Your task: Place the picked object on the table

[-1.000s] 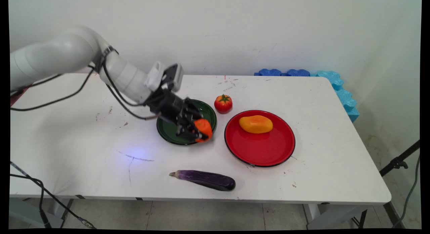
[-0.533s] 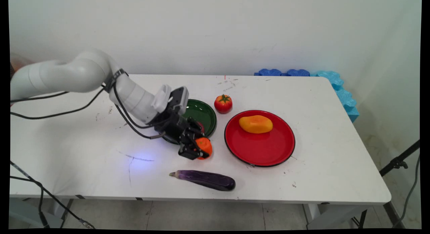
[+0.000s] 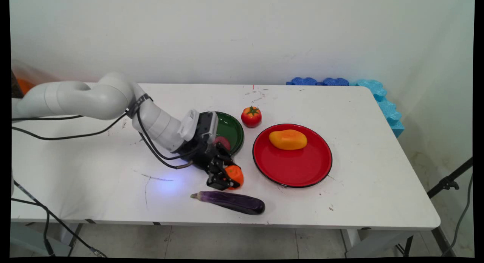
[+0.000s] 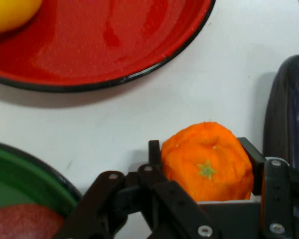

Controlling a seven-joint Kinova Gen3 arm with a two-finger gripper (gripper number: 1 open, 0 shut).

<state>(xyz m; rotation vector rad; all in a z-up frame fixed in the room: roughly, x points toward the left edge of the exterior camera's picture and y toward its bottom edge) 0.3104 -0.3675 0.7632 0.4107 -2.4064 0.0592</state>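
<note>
Orange held low over the table's near middle, between three close neighbours

The orange (image 4: pixel 208 162) is clamped between the fingers of the gripper (image 3: pixel 225 178), jaws closed on its sides, just above the white table (image 3: pixel 359 104) toward the near edge. The eggplant (image 3: pixel 231 201) lies just beside it on the near side, the red plate (image 3: pixel 302 172) and green plate (image 3: pixel 231 129) near. A drift nearward could knock the eggplant; being round, the orange could roll if let go here.

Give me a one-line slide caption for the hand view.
Gripper clamps an orange above the white table, between red plate, green plate and eggplant.
</note>
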